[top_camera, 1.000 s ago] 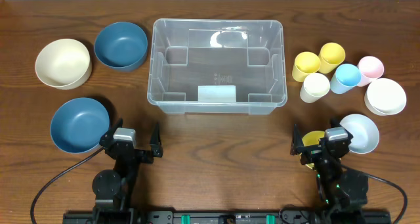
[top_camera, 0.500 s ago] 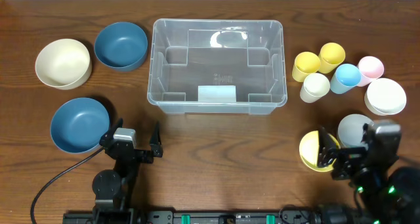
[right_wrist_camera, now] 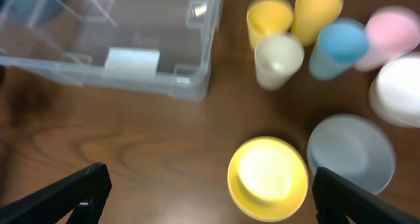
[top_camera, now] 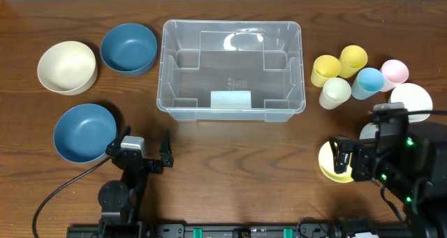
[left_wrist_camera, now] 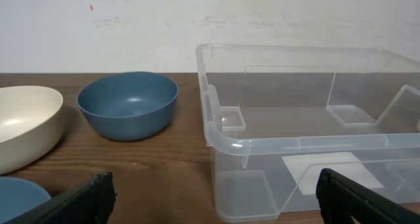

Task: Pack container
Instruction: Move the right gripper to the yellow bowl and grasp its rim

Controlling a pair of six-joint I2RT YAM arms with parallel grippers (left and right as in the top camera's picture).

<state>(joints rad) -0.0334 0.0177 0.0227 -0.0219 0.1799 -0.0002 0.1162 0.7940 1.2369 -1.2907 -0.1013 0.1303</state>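
Note:
The container (top_camera: 230, 70) is a large clear plastic bin at the middle back of the table, with nothing in it but a pale label on its floor. It also shows in the left wrist view (left_wrist_camera: 308, 132) and, blurred, in the right wrist view (right_wrist_camera: 118, 33). My left gripper (top_camera: 140, 151) is open and empty, low at the table's front left, facing the bin; its fingertips (left_wrist_camera: 79, 201) frame the view. My right gripper (top_camera: 349, 161) is open and empty, raised above a yellow plate (right_wrist_camera: 268, 178) at the front right.
A cream bowl (top_camera: 66, 67) and two blue bowls (top_camera: 128, 48) (top_camera: 85, 132) stand left of the bin. Several coloured cups (top_camera: 336, 93) stand right of it, with a white bowl (top_camera: 412, 98). A pale blue plate (right_wrist_camera: 351, 152) lies beside the yellow plate (top_camera: 327, 165).
My right arm has lifted higher and shifted slightly right, so its gripper now hangs over the yellow plate. The left arm has not moved.

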